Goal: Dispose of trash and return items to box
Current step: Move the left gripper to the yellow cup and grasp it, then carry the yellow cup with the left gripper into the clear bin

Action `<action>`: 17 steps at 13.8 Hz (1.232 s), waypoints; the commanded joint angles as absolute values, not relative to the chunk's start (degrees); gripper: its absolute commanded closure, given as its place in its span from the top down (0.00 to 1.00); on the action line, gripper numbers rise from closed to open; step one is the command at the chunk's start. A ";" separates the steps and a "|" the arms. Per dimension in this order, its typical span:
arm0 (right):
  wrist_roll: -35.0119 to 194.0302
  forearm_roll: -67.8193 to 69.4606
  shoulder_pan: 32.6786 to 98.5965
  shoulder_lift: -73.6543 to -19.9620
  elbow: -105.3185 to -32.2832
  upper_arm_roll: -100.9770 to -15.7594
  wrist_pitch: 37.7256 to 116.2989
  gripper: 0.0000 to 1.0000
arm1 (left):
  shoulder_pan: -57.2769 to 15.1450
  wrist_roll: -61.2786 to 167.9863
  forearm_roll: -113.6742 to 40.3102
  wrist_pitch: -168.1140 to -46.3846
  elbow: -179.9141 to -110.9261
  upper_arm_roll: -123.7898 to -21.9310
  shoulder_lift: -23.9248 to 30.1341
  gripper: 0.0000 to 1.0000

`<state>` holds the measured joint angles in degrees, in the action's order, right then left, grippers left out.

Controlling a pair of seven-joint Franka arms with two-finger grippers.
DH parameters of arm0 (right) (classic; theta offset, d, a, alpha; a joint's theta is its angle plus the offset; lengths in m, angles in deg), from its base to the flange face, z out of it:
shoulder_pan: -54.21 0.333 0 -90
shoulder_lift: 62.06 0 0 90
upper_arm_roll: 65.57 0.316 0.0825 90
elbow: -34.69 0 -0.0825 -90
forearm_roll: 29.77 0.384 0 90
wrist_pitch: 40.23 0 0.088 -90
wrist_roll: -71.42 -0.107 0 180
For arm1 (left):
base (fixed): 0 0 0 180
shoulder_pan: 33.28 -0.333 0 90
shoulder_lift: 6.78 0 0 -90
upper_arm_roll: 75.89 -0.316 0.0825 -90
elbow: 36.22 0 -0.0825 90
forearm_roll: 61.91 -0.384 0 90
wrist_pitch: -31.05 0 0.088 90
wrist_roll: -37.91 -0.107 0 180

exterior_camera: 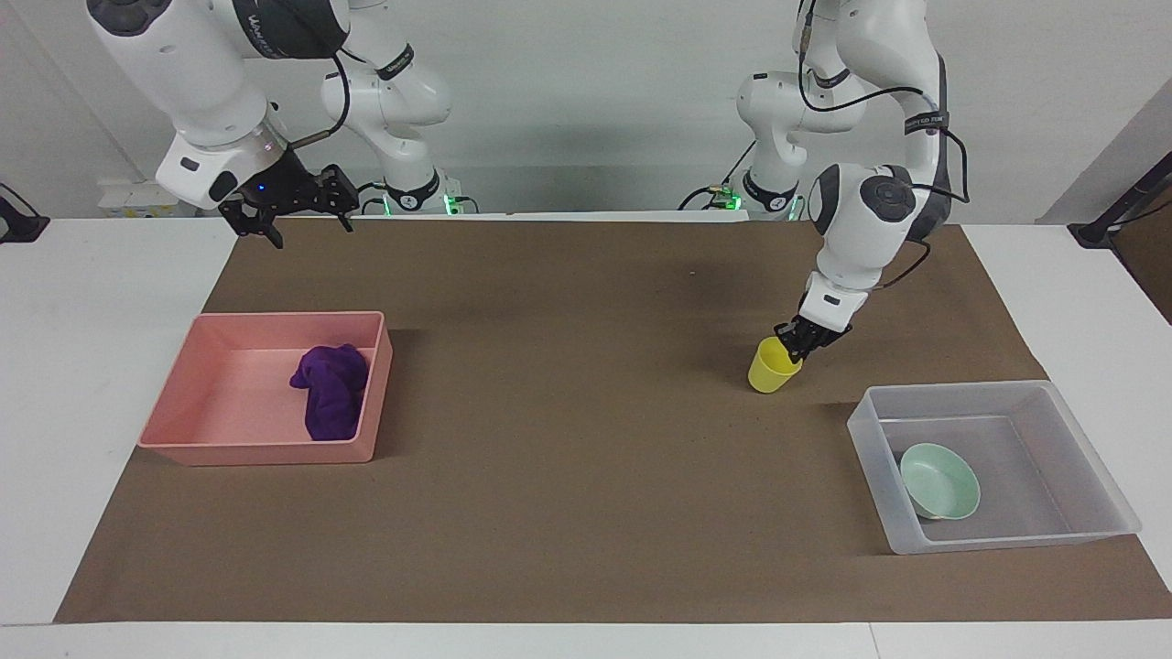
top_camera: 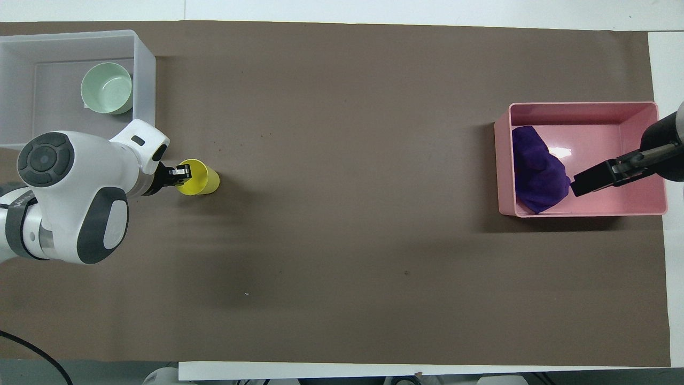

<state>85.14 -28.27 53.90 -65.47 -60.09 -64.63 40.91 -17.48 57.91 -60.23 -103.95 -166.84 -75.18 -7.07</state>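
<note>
The yellow cup (exterior_camera: pixel 771 368) stands tilted on the brown mat, nearer to the robots than the clear-grey box (exterior_camera: pixel 870 439). My left gripper (exterior_camera: pixel 795 346) is shut on the cup's rim, also seen in the overhead view (top_camera: pixel 183 172) at the cup (top_camera: pixel 202 179). The mint-green bowl (exterior_camera: pixel 940 480) lies in the box (top_camera: pixel 144 80), and shows from overhead (top_camera: pixel 106 88). The purple cloth (exterior_camera: pixel 331 398) lies in the pink bin (exterior_camera: pixel 256 453). My right gripper (exterior_camera: pixel 298 215) waits open and empty, raised at the right arm's end, over the pink bin (top_camera: pixel 614 115) in the overhead view (top_camera: pixel 588 184).
A brown mat (exterior_camera: pixel 568 439) covers most of the white table. The pink bin is at the right arm's end and the clear-grey box at the left arm's end. The purple cloth (top_camera: pixel 537 174) fills the bin's side toward the mat's middle.
</note>
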 commanded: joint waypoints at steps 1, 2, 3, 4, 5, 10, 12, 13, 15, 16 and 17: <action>83.21 -28.19 53.69 -66.72 -61.64 -64.51 41.50 0.99 | -16.76 59.70 -59.98 -102.30 -164.65 -75.98 -6.87 0.00; 81.63 -28.19 53.51 -66.81 -61.64 -64.51 41.42 0.99 | -16.76 60.93 -59.97 -99.93 -162.02 -75.98 -6.08 0.00; 79.97 -28.19 53.60 -66.89 -61.64 -64.51 41.33 0.99 | -16.76 62.16 -59.97 -96.60 -158.34 -75.98 -5.73 0.00; 79.34 -28.19 53.68 -66.90 -61.64 -64.43 41.33 0.99 | -16.76 63.30 -59.97 -92.74 -154.82 -75.98 -5.73 0.00; 79.33 -28.19 53.69 -66.90 -61.55 -64.51 41.33 0.99 | -17.11 63.66 -59.97 -89.05 -150.78 -75.98 -5.73 0.00; 79.60 -28.10 53.33 -66.90 -61.55 -64.51 41.15 0.99 | -26.40 62.61 -60.58 -78.28 -131.68 -77.03 0.68 0.00; 79.68 -28.01 53.77 -66.90 -61.55 -64.51 41.06 0.99 | -29.40 61.30 -60.68 -85.02 -131.32 -77.03 4.36 0.00; 79.68 -28.01 53.86 -66.90 -61.55 -64.51 41.06 0.99 | -30.98 61.12 -60.68 -87.93 -130.62 -77.03 6.56 0.00; 79.68 -28.01 53.77 -66.90 -61.55 -64.51 41.06 0.99 | -33.10 60.85 -60.33 -92.77 -129.30 -77.03 11.22 0.00; 79.68 -28.01 53.69 -66.90 -61.55 -64.51 41.06 0.99 | -33.28 60.85 -60.24 -94.36 -129.39 -77.03 12.19 0.00; 79.68 -28.01 53.60 -66.90 -61.55 -64.43 41.06 0.99 | -33.37 60.85 -60.50 -96.03 -129.39 -77.03 13.51 0.00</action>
<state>79.96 -28.27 53.92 -65.52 -60.09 -64.60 40.91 -33.06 61.15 -60.45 -94.17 -132.10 -77.49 10.33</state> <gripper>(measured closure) 0.004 0.969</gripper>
